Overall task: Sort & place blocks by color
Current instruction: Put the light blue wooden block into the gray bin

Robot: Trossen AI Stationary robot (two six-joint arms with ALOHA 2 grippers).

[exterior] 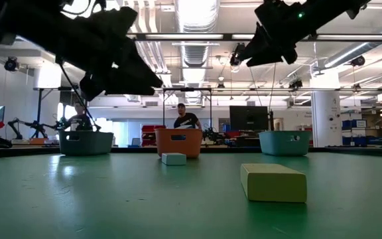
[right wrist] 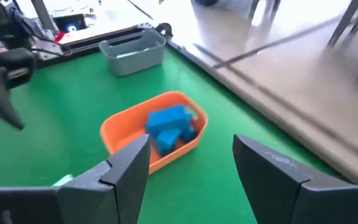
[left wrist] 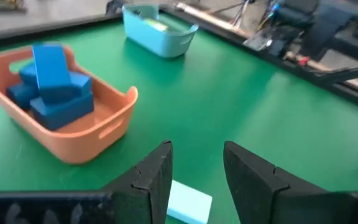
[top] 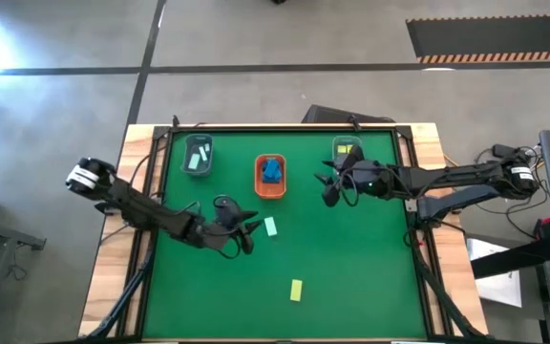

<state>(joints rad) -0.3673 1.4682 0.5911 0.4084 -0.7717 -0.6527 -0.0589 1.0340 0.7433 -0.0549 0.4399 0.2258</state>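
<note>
L gripper (left wrist: 196, 180): I see jaws parted, empty, above the mint block (left wrist: 189, 202) on green mat (top: 351, 277).
R gripper (right wrist: 191, 165): jaws wide, empty, near orange tray (right wrist: 120, 134).
Blue blocks (left wrist: 51, 84): rectangular, piled in orange tray.
Yellow block (top: 296, 290): loose on mat.

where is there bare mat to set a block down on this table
Free: the near-left mat beside the yellow block, and the near-right corner past it. Crowded: the far row of grey tray, orange tray and second grey tray, and around the mint block under the left gripper.
</note>
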